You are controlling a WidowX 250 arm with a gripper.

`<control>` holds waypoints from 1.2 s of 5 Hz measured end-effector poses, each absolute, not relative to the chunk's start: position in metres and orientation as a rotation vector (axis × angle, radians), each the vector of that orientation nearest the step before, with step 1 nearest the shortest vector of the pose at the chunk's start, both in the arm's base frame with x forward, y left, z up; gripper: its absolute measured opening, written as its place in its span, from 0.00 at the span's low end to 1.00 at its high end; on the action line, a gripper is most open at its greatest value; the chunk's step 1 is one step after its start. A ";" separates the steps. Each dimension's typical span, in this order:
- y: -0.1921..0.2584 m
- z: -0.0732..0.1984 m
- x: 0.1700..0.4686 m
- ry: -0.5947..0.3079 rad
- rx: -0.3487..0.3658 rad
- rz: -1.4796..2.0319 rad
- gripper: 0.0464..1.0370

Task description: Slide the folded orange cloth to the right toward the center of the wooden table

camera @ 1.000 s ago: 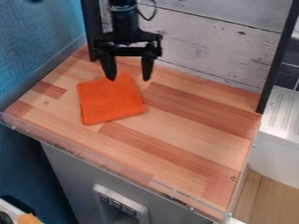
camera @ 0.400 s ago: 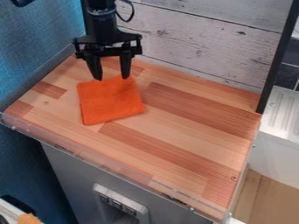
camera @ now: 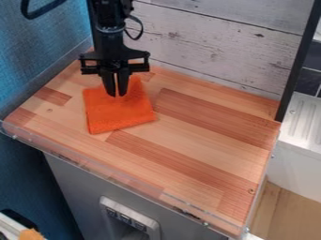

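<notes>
"Two black fingers (camera: 109,84) on that gripper (camera: 117,95): how far apart are they?"

"Barely apart. They're clenched nearly together, angled in toward each other, with their tips at the upper part of the orange cloth (camera: 120,115). Whether any fabric is pinched between them, I can't tell."

"And the cloth itself?"

"Soft-looking and matt, roughly square, with a fairly straight lower edge and an uneven upper one. It lies on the wooden tabletop (camera: 207,140), toward the rear left as the camera sees it. The gripper hides a bit of its upper part."

"What's the tabletop like?"

"Blocks of pale and reddish-brown wood joined in strips, the grain running along them. A clear strip (camera: 113,174) edges the front, above a grey cabinet front (camera: 78,192)."

"Anything standing around it?"

"Behind it there's a panel of whitewashed planks (camera: 213,51), scuffed and knotted, and a black upright (camera: 297,65) stands at the right rear corner. To the left is a textured blue wall (camera: 37,61). Past the right side sits a white ridged tray (camera: 306,122), with dark tiles (camera: 308,80) behind."

"Does anything block the cloth?"

"Only the gripper, which hangs down over the upper part. The tabletop's lower and right-hand stretches are in plain view."
</notes>
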State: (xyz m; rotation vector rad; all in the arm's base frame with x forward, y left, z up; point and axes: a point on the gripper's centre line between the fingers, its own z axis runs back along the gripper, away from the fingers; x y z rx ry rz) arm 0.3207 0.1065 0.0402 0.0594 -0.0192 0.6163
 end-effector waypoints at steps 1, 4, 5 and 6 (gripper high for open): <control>0.108 0.033 0.322 -0.018 0.070 0.635 0.02; 0.088 0.013 0.328 0.053 0.034 0.591 0.01; 0.080 0.013 0.331 0.051 0.006 0.493 0.01; 0.074 0.010 0.326 0.045 -0.022 0.396 0.01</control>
